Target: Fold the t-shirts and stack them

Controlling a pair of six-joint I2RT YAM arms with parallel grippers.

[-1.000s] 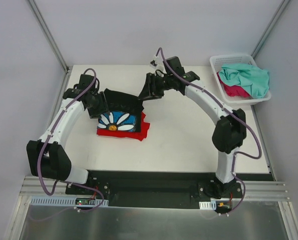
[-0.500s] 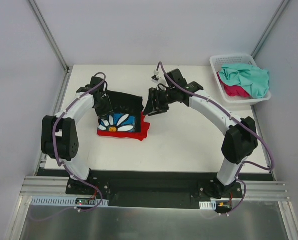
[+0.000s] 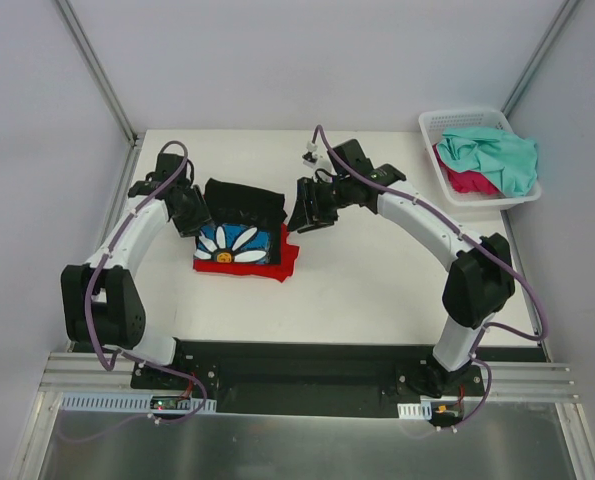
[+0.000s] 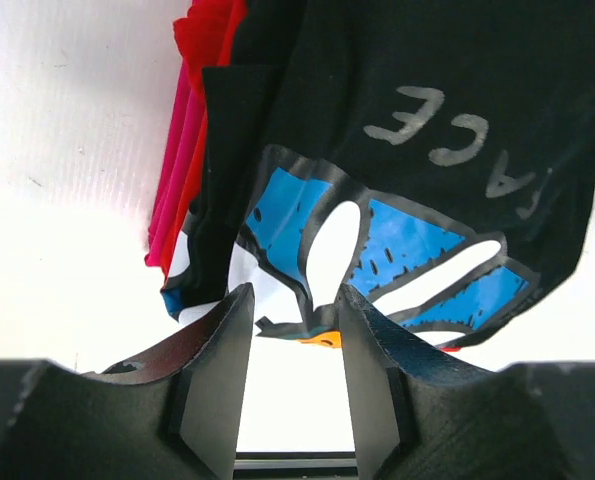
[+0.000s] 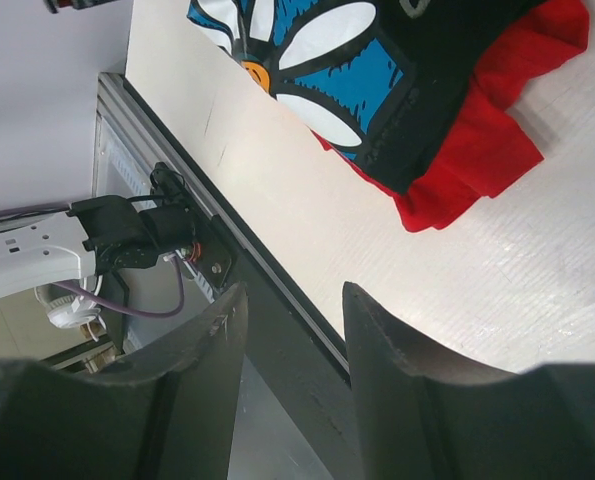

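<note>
A: Left gripper [image 4: 295, 295]?
B: Fingers spread, nothing between them. The folded black cloth t-shirt with a white daisy print [image 4: 397, 190] lies just beyond its tips, on top of the bright red cloth t-shirt [image 3: 286, 262].
A: Right gripper [image 5: 292, 292]?
B: Also spread and empty, just beside that stack's right edge.

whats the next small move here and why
Probably swing the open right tool toward the basket for the teal shirt: the black shirt lies folded on the red shirt, and the left tool is open, holding nothing.
</note>
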